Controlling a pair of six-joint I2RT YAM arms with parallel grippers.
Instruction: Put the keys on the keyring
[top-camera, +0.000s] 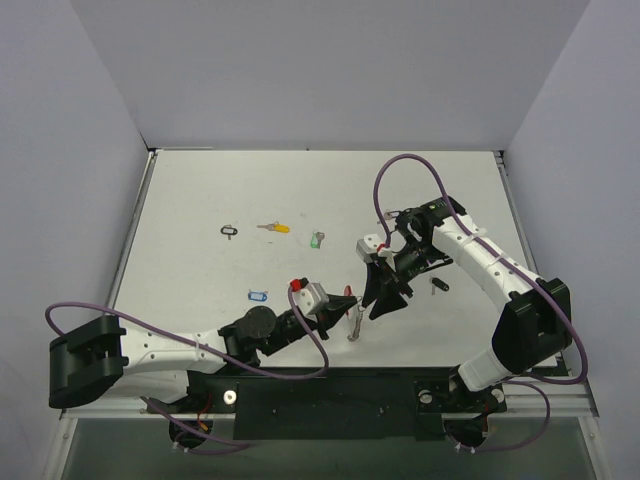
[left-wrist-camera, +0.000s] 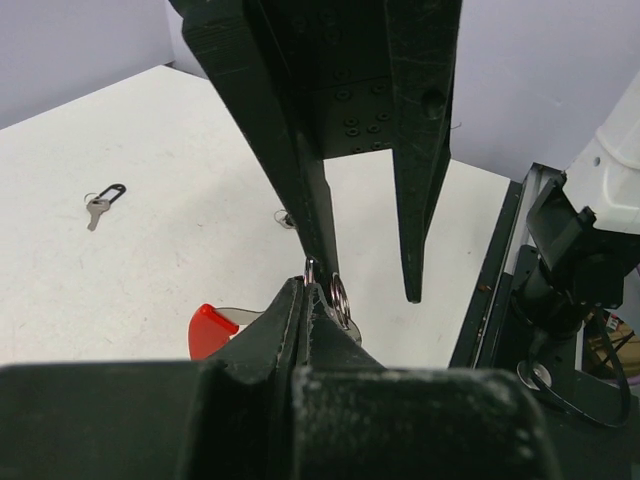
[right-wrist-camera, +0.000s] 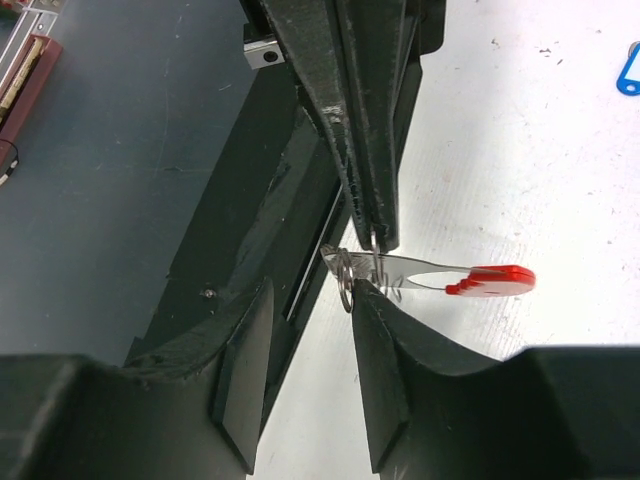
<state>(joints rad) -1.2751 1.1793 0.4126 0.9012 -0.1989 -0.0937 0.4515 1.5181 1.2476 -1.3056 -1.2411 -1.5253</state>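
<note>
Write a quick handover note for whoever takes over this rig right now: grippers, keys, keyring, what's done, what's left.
Left gripper: shut, pinching the keyring by its silver ring.
Right gripper: open, fingertips at the ring, holding nothing.
Keys: black-tagged key, yellow-tagged key, green-tagged key and blue-tagged key lie loose on the table; what looks like a dark-tagged key lies by the right arm.
Done: keyring held.
Left: all those keys to thread on.
</note>
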